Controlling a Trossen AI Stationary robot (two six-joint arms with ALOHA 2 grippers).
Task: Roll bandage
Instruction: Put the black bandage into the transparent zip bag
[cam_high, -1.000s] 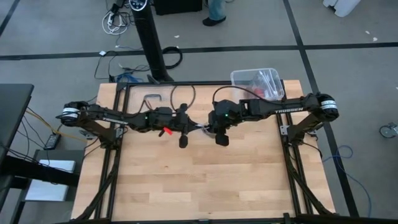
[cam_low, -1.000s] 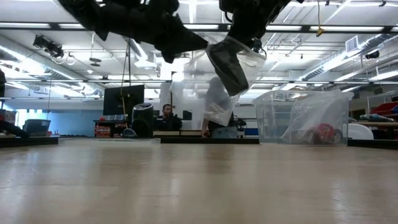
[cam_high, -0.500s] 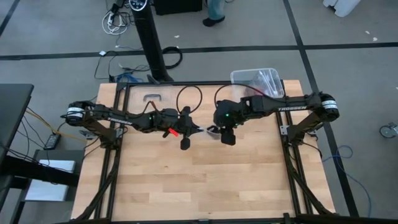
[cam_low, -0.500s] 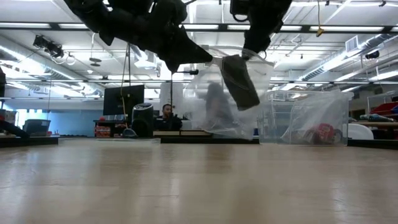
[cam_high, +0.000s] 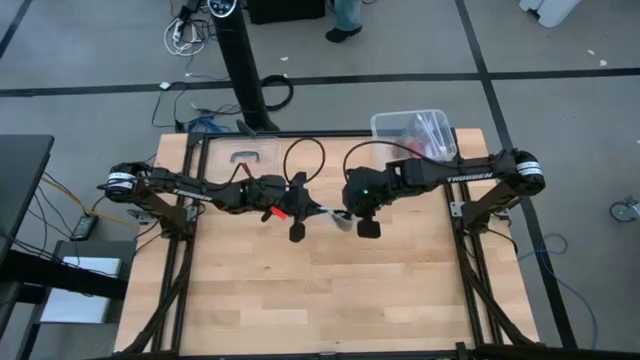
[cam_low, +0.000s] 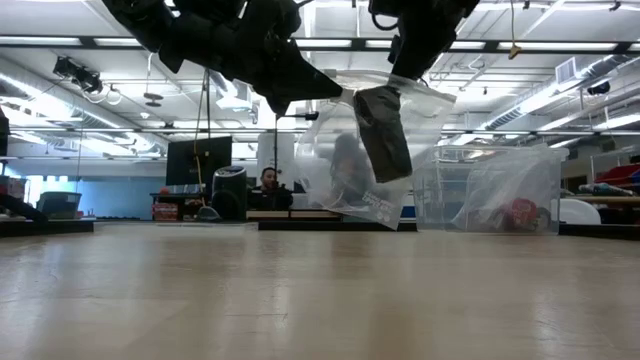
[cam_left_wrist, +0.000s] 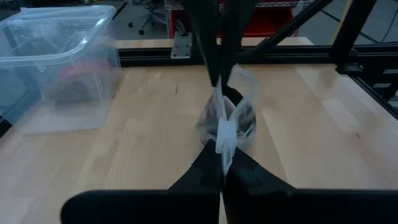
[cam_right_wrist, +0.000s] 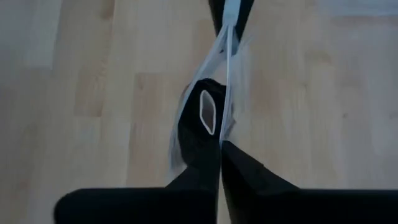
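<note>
**Bandage in its wrapper, held between two hands**

Over the pale wooden table (cam_high: 330, 290), well in from its far edge, we see the left hand (cam_high: 312, 212) and right hand (cam_high: 352, 212) each pinching an edge of a clear plastic wrapper (cam_low: 345, 175). Inside hangs the black elastic bandage (cam_low: 383, 133), clear of the tabletop. At the far right corner sits a clear plastic box (cam_high: 415, 130).
</note>
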